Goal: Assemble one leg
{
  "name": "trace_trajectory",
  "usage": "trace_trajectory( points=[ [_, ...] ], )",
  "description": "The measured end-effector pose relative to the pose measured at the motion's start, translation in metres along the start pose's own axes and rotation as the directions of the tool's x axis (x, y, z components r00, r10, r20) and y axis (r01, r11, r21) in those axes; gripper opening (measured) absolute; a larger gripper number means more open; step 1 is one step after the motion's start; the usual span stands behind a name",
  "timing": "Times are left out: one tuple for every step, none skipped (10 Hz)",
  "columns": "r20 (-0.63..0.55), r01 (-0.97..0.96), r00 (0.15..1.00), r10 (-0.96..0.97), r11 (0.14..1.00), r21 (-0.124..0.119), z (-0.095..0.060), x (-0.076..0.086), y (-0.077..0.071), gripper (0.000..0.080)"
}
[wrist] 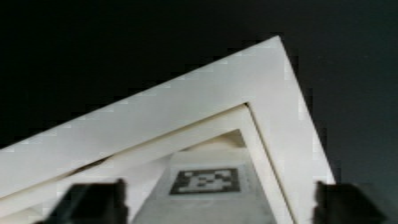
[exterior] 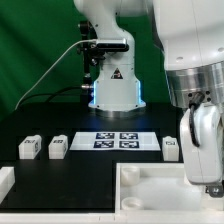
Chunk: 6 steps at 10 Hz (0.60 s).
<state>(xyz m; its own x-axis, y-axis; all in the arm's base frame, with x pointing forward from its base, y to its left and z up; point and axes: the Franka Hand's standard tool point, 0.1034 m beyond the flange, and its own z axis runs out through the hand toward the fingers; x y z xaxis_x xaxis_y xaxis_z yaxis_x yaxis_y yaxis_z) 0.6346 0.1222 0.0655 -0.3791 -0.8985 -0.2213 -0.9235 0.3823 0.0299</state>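
In the wrist view a white leg [wrist: 221, 190] with a square tag stands inside a corner of the large white panel [wrist: 214, 95], close to its raised rim. My gripper [wrist: 217, 203] is open, with one dark finger on each side of this leg and a gap showing at both sides. In the exterior view the gripper [exterior: 205, 178] hangs low over the panel [exterior: 145, 190] at the right, and it hides that leg. Three more legs lie on the black table: two at the exterior view's left [exterior: 29, 147] [exterior: 58, 148] and one at the right [exterior: 170, 146].
The marker board [exterior: 118, 141] lies flat in front of the robot's base [exterior: 113, 90]. Another white part [exterior: 5, 181] shows at the exterior view's lower left edge. My arm's big white links fill the exterior view's right side.
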Motion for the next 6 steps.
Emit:
trace_trajectory(
  points=[
    [0.000, 0.017, 1.000, -0.017, 1.000, -0.001, 0.001, 0.000, 0.001, 0.0621],
    [-0.002, 0.080, 0.997, -0.080, 0.997, -0.008, 0.002, -0.002, 0.008, 0.0641],
    [0.003, 0.120, 0.993, -0.120, 0.993, -0.010, 0.000, -0.004, 0.012, 0.0641],
    [0.014, 0.123, 0.992, -0.122, 0.992, -0.005, -0.010, -0.011, 0.017, 0.0648],
    [0.022, 0.131, 0.991, -0.131, 0.991, 0.001, -0.020, -0.017, 0.021, 0.0648],
    [0.024, 0.142, 0.990, -0.142, 0.990, -0.001, -0.022, -0.022, 0.024, 0.0649]
  ],
)
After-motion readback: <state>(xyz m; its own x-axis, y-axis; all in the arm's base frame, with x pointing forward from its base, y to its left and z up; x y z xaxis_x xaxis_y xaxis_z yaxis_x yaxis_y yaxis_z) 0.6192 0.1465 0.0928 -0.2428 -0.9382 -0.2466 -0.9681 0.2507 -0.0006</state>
